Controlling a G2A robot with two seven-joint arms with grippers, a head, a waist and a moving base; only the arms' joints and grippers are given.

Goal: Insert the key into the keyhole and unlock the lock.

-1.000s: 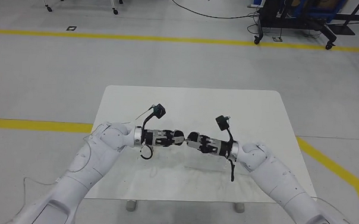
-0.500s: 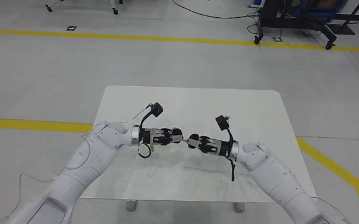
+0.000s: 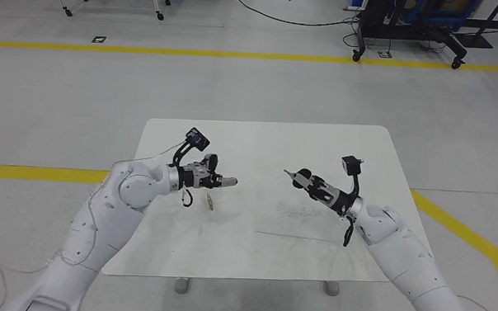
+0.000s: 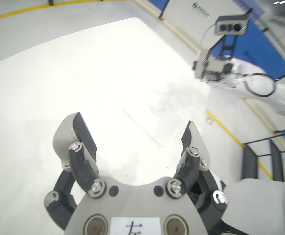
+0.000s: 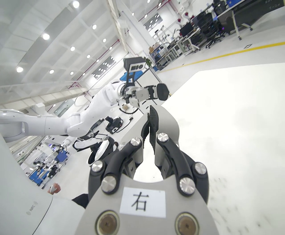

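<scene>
A small brass-coloured lock (image 3: pixel 209 203) lies on the white table (image 3: pixel 332 146), just in front of my left gripper (image 3: pixel 230 182). That gripper (image 4: pixel 133 120) is open with nothing between its ribbed pads (image 4: pixel 85 135). My right gripper (image 3: pixel 288 172) hovers above the table's middle right, well apart from the lock. It (image 5: pixel 151 110) is shut, and a thin metal sliver, apparently the key (image 3: pixel 285 171), sticks out at its tips. Most of the key is hidden between the pads. The left gripper (image 5: pixel 159 91) also appears across the table in the right wrist view.
Faint scuff marks (image 3: pixel 301 211) and a thin line (image 3: pixel 275 235) mark the tabletop between the arms. Yellow floor tape (image 3: pixel 236 53) runs beyond the table's far edge. A wheeled equipment frame (image 3: pixel 418 29) stands far back right.
The grippers were tip to tip at the table's middle. They have pulled apart, left arm to the left, right arm to the right. The left gripper has opened and the key it held is now in the right gripper.
</scene>
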